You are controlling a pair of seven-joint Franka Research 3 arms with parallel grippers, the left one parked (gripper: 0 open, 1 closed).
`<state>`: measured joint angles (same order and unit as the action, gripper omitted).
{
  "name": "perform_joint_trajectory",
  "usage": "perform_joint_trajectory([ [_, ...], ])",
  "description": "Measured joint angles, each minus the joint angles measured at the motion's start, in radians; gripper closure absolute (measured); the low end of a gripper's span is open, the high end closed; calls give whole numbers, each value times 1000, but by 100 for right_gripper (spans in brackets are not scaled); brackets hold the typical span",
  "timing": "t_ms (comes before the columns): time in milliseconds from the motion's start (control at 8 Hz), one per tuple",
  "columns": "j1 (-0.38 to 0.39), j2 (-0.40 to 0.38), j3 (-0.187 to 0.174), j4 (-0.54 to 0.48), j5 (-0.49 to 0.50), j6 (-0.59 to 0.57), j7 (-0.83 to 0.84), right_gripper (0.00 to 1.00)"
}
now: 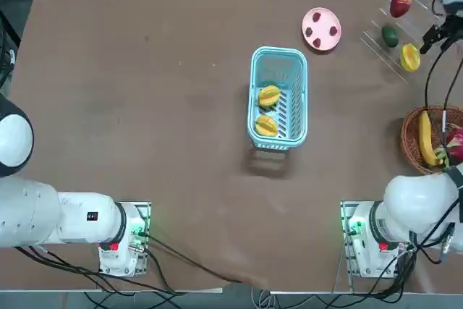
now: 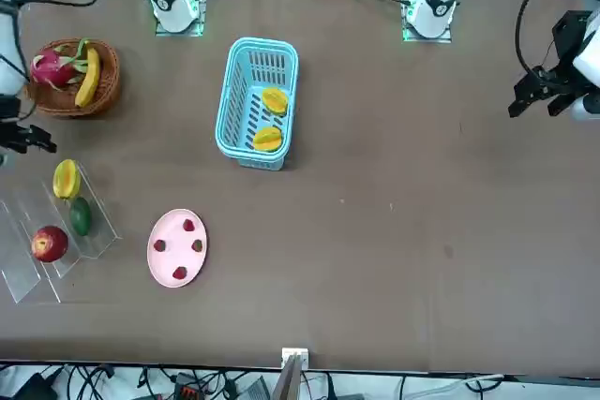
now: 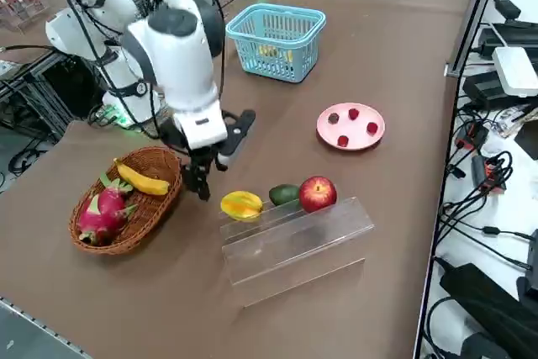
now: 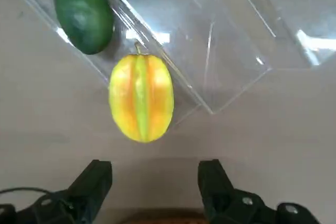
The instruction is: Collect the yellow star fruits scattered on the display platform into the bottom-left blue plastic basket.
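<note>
Well away from our right hand, toward the middle of the desk, sits the blue basket. Two star fruits already lie in it, one beside the other. Between the basket and the hand, nearer the far edge of the desk, we see a pink plate carrying small red pieces.

The hand hangs open and empty, its two black fingers spread apart with nothing between them. Just ahead of the fingertips rests the third star fruit on the lowest step of the clear rack, at that step's end, apart from both fingers. Beyond it on the rack we find a green fruit, and further along a red apple.

Behind the hand, toward the robot's base, stands a brown wicker basket holding a banana and a pink dragon fruit.
</note>
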<state>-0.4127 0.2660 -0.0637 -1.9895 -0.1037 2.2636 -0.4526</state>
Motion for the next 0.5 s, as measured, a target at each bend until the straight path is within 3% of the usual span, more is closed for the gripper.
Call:
perform_joint_trajectory([
  [500,-11,65,13,-20,51,90,2,0],
])
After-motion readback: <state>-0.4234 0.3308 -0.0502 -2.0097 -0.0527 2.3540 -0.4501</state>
